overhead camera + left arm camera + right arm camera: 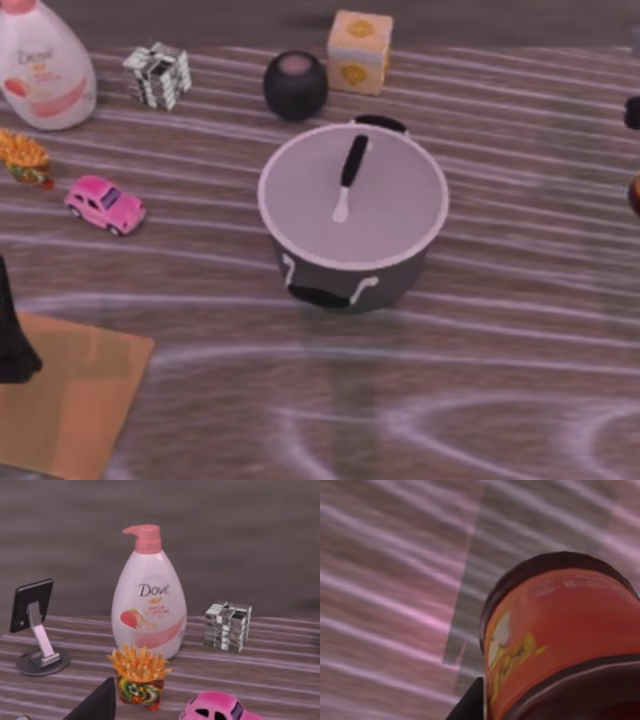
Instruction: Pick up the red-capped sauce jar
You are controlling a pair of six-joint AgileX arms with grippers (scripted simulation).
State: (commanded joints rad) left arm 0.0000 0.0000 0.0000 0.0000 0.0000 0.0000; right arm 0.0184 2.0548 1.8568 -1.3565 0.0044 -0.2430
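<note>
Table: brown wood grain streaked with pale curved lines; it carries everything below.
Pot: grey, lidded, near the middle of the table; a black-and-white handle lies across the lid, and black side handles show at its near and far rims.
Lotion bottle: white with a pink pump, upright at the far left corner of the table.
Mat: tan and flat, at the near left corner.
Left arm: a dark shape at the left edge, over the mat's far side; I cannot tell how its fingers stand.
Jar: fills the right wrist view very close up, with an orange-red label, a dark brown body and a yellow-and-white picture. In the top view only a dark sliver with an orange tint shows at the right edge, well apart from the pot.
Right gripper: a black piece at the table's right edge, just beyond that sliver; I cannot tell whether its fingers are spread or closed.
Black ball: pinkish top, just behind the pot.
Box: tan and yellow, beside the ball.
Mirrored cube: right of the bottle.
Phone stand: seen only from the left wrist.
Toy car: pink, left of the pot.
Fries: small carton in front of the bottle.
</note>
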